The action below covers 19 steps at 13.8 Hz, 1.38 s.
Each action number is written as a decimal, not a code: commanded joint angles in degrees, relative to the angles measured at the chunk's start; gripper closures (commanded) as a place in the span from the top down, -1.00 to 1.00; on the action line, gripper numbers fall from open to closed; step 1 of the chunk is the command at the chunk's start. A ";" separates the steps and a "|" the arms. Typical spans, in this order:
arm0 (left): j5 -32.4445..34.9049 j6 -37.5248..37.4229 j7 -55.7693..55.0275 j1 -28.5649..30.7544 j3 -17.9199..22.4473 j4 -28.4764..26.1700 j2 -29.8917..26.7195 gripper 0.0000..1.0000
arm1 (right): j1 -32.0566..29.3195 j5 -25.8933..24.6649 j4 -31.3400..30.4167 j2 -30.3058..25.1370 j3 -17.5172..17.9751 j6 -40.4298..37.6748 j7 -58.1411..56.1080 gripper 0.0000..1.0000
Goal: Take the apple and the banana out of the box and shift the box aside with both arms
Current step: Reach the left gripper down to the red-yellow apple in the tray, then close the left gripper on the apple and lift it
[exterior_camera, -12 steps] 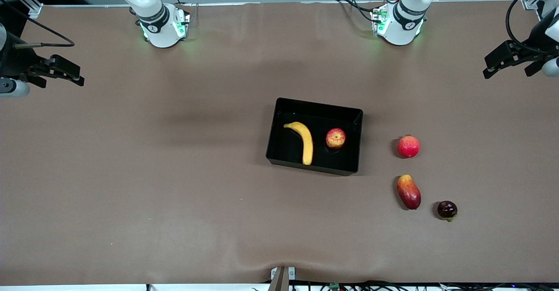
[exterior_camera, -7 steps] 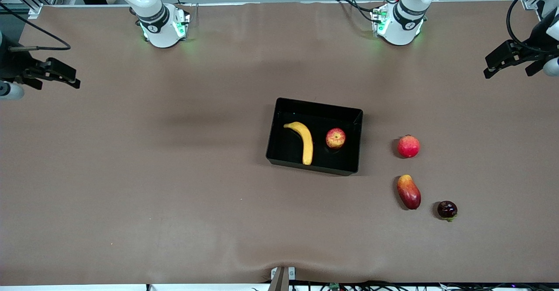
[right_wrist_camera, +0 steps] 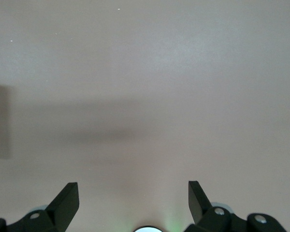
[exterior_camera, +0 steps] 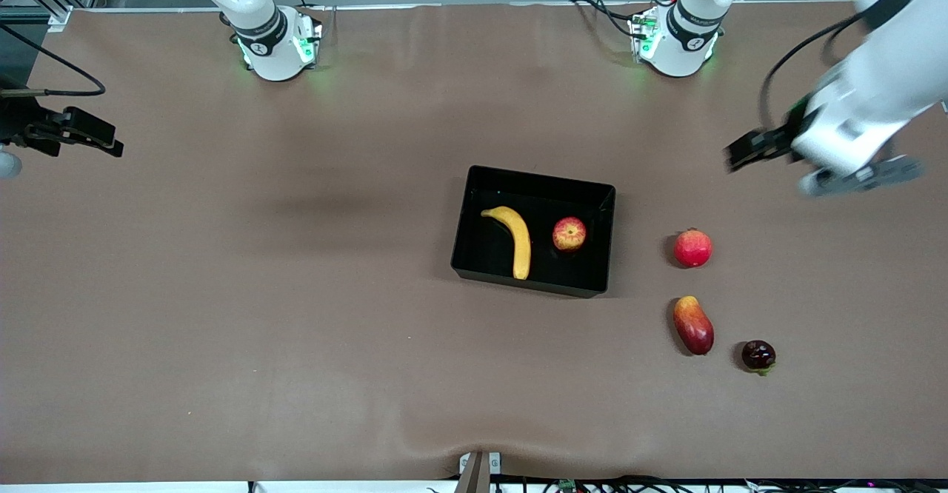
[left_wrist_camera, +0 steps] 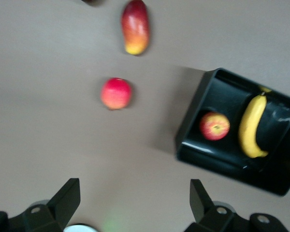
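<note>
Sitting mid-table: black box (exterior_camera: pixel 533 231), low walls, no lid, resting flat on brown table (exterior_camera: pixel 296 293). Taking box as landmark for everything below.

Lying inside box: banana (exterior_camera: pixel 512 239), curved, yellow, flat on the floor of the box, at the end toward the right arm. Sitting inside box too: apple (exterior_camera: pixel 569 234), red w/ yellow blotches, at the end toward the left arm, near the banana but apart from it. Both showing again in left wrist view, apple (left_wrist_camera: pixel 214 126) beside banana (left_wrist_camera: pixel 252 126), inside box (left_wrist_camera: pixel 193 121).

Resting outside box, toward the left arm's end of the table: plain red round fruit (exterior_camera: pixel 692 248), near the box but not touching. Lying nearer the front camera than that one: elongated red-yellow fruit (exterior_camera: pixel 693 325). Just beside it, further from box: small dark round fruit (exterior_camera: pixel 758 355).

Hanging in the air: left gripper (exterior_camera: pixel 744 151), over bare table out past the red round fruit, well apart from box, blurred in front view. Fingers (left_wrist_camera: pixel 67 200) standing wide apart, gripping nothing.

Hanging at the right arm's end, well apart from box: right gripper (exterior_camera: pixel 92 138), over bare table. Fingers (right_wrist_camera: pixel 65 200) spread wide as well, nothing btwn them, only bare table underneath in right wrist view.
</note>
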 commanded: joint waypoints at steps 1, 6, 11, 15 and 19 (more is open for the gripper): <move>-1.19 5.57 -7.17 -1.20 -1.89 -1.36 3.51 1.00 | -0.46 -0.51 0.92 0.48 0.48 -0.09 0.02 1.00; -1.19 25.50 -21.15 -7.52 -2.07 -12.60 7.73 1.00 | -0.20 -0.42 0.84 0.48 0.48 -0.18 0.02 1.00; 5.48 34.94 -36.00 -13.67 -2.16 -13.50 16.08 1.00 | -0.11 -0.43 0.75 0.83 0.48 -0.44 0.11 1.00; 7.85 38.10 -39.18 -15.09 -2.07 -13.85 20.92 1.00 | -0.20 -0.34 0.75 0.83 0.48 -0.71 0.02 1.00; 11.29 39.60 -41.03 -15.44 -2.07 -13.85 24.35 1.00 | -0.03 -0.34 0.66 0.92 0.48 -0.62 0.11 1.00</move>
